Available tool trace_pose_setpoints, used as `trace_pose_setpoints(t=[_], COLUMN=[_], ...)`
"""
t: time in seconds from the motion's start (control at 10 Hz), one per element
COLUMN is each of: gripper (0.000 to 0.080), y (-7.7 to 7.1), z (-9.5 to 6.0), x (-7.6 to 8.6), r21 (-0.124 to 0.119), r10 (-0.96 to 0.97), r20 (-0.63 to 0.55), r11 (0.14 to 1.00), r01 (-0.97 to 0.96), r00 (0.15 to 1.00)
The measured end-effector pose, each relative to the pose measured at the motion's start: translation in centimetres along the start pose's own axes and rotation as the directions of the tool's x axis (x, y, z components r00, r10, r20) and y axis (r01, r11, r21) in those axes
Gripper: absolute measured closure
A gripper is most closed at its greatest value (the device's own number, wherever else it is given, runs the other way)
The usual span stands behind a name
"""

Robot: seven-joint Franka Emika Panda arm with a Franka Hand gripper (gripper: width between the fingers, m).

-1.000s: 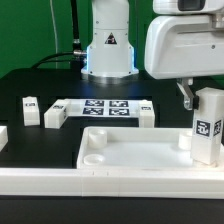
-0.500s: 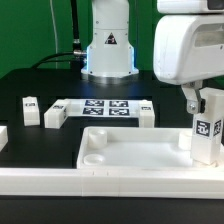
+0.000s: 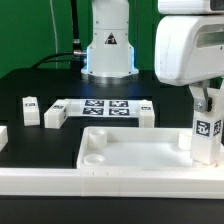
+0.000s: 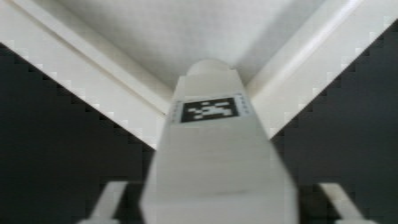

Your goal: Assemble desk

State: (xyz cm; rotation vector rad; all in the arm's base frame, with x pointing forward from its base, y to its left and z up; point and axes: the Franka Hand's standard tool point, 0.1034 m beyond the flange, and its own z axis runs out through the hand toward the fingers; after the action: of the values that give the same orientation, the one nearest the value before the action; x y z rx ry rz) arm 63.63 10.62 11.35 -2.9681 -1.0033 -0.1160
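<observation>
Since a second ago my hand has turned almost in place, tabletop [image 3: 120, 152] unmoved on the table, and my gripper [image 3: 207, 100] grips a leg [image 3: 207, 133] upright over its far right corner.

A dark, matte black worktop [image 3: 40, 85] fills most of the exterior view. Behind its far edge hangs a bright green backdrop [image 3: 35, 30], evenly lit with no visible shadows. A black cable [image 3: 72, 25] drops in front of the backdrop and curls down toward the worktop's far edge. Near the middle of the worktop lies the flat marker board [image 3: 105, 106], printed with black-and-white squares. Along the near edge runs a long white rail [image 3: 60, 182]. Lighting looks soft and possibly overhead.
</observation>
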Motion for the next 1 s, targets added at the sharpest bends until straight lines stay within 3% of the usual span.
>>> trace_pose_setpoints(t=[0.3,0.5,0.9,1.0], gripper=[0.0511,0.0511,0.0509,0.0509], y=[-0.02,0.12,0.48,0.52], z=[0.01,0.07,0.18,0.20], x=[0.00,-0.08,-0.11,-0.16], r21=[0.002,0.010,0.023,0.023], r10=[0.030,0.268,0.650,0.741], r20=[0.000,0.001,-0.012,-0.009], r11=[1.000,0.963,0.760,0.672], r01=[-0.030,-0.268,-0.650,-0.740], r00=[1.000,0.963,0.760,0.672])
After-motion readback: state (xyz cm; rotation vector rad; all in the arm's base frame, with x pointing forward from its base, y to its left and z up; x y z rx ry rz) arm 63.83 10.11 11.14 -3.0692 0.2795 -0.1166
